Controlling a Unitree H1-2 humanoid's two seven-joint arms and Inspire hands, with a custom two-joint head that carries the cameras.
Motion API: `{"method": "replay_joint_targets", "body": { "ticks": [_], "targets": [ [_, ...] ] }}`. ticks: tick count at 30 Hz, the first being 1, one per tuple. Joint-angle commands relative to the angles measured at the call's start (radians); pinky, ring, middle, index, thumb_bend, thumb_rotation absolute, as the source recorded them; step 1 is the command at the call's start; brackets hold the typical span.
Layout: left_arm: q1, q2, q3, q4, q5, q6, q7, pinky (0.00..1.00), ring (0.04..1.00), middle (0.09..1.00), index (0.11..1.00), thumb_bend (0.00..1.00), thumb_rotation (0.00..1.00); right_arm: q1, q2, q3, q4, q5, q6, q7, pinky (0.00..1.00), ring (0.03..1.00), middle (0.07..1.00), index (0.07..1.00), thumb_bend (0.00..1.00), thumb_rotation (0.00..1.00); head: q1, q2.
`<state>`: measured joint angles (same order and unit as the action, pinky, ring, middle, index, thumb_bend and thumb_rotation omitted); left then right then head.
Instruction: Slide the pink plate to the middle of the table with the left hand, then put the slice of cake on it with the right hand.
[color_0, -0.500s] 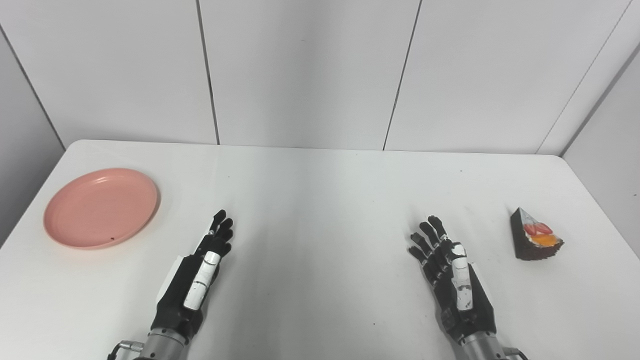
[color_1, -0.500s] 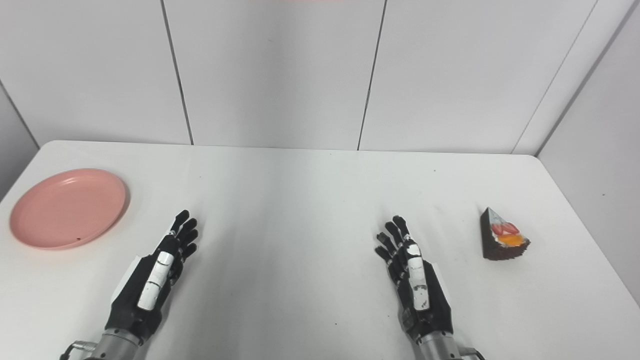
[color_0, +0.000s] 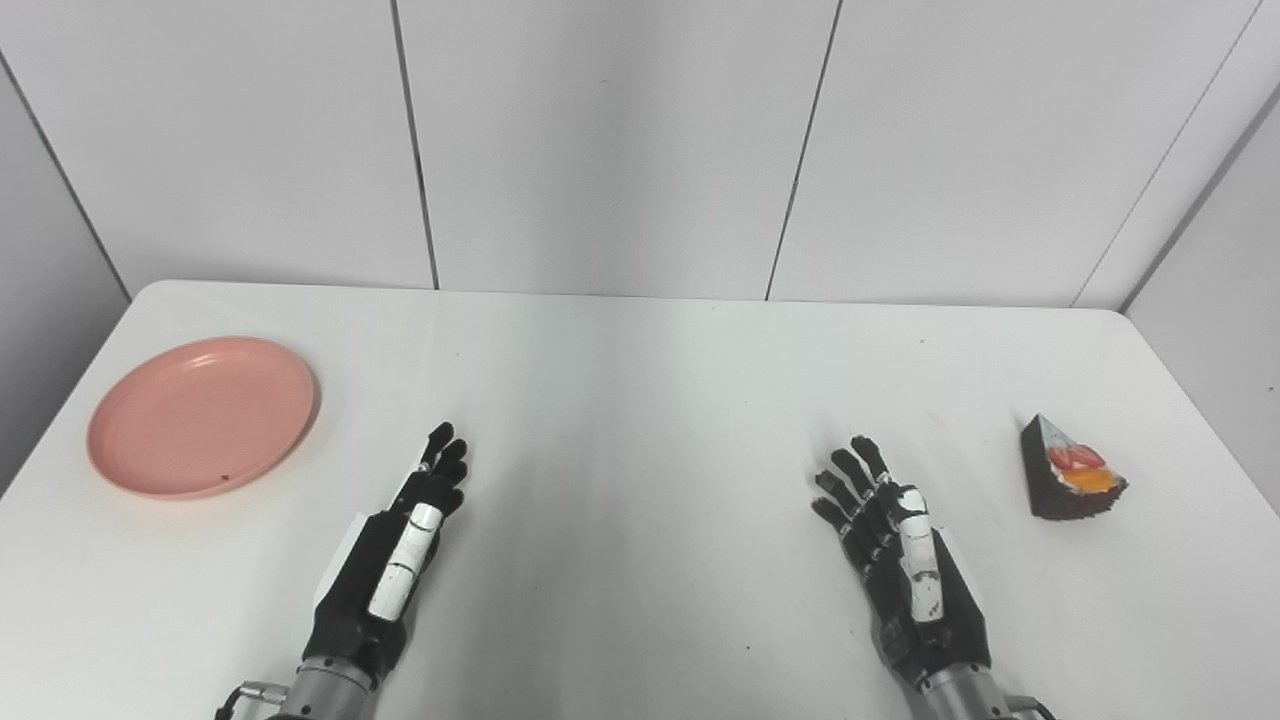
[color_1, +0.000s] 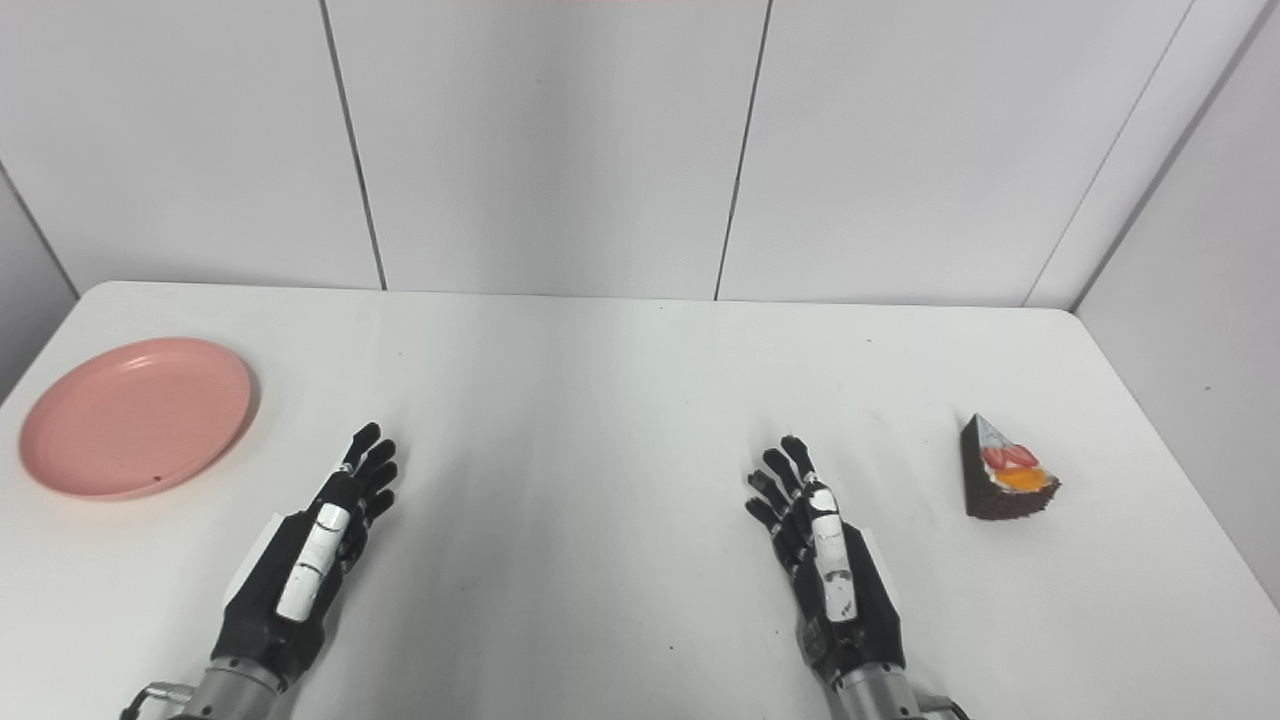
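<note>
Plainly, the round, shallow pink plastic plate (color_0: 202, 416) lies at the far left of the white table (color_0: 640, 370), close to its left edge and nowhere near the middle, so by my reading the first step, the slide, has not begun. It sits flat and bare, which suits a push or drag along the tabletop rather than a lift. The left hand (color_0: 392, 553), black with a white strip along its thumb side, hangs low over the table to the plate's right and nearer the robot; its fingers (color_0: 443, 462) are stretched out and loosely together, holding nothing, and they point forward rather than at the plate, with bare table between them and its rim. Across the table, the dark chocolate wedge of cake topped with strawberry and an orange piece (color_0: 1068, 473) stands near the right edge, likely parked there to await the plate. The right hand (color_0: 905, 557) waits to the cake's left, its fingers (color_0: 850, 478) spread and released, gripping nothing and apart from the slice.
</note>
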<state>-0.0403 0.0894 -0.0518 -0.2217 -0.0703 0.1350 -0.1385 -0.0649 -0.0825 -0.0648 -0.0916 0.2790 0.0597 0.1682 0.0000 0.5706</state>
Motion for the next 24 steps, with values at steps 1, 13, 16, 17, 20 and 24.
{"method": "replay_joint_targets", "body": {
  "ticks": [1,13,16,17,20,24],
  "targets": [
    [-0.012,0.004,0.000,-0.024,-0.006,-0.016,-0.007,1.00,1.000,1.000,1.000,0.77,0.93,-0.017,-0.008,-0.001,-0.034,0.012,-0.009,0.010,0.91,0.918,0.947,0.967,0.86,0.95,0.001,0.000],
    [-0.012,0.006,-0.001,-0.026,-0.005,-0.008,-0.008,1.00,1.000,1.000,1.000,0.76,0.93,-0.018,-0.010,0.003,-0.040,0.005,0.005,0.005,0.90,0.917,0.951,0.972,0.87,0.96,0.000,0.000],
    [-0.013,0.007,-0.001,-0.027,-0.007,-0.007,-0.010,1.00,1.000,1.000,1.000,0.76,0.93,-0.018,-0.009,0.002,-0.039,0.012,0.008,0.007,0.89,0.917,0.953,0.971,0.86,0.96,-0.001,0.000],
    [-0.013,0.006,-0.001,-0.028,-0.006,-0.006,-0.009,1.00,1.000,1.000,1.000,0.75,0.93,-0.018,-0.009,0.002,-0.039,0.013,0.009,0.008,0.89,0.917,0.955,0.970,0.86,0.95,-0.001,0.000],
    [-0.012,0.004,0.000,-0.029,-0.004,-0.003,-0.006,1.00,1.000,1.000,1.000,0.76,0.93,-0.017,-0.010,0.003,-0.041,0.013,0.012,0.007,0.89,0.914,0.957,0.969,0.86,0.95,0.000,0.000],
    [-0.012,0.005,-0.002,-0.031,-0.001,0.001,-0.006,1.00,1.000,1.000,1.000,0.77,0.93,-0.017,-0.011,0.003,-0.043,0.013,0.015,0.008,0.88,0.912,0.959,0.970,0.86,0.95,0.001,-0.001]
  ]
}}
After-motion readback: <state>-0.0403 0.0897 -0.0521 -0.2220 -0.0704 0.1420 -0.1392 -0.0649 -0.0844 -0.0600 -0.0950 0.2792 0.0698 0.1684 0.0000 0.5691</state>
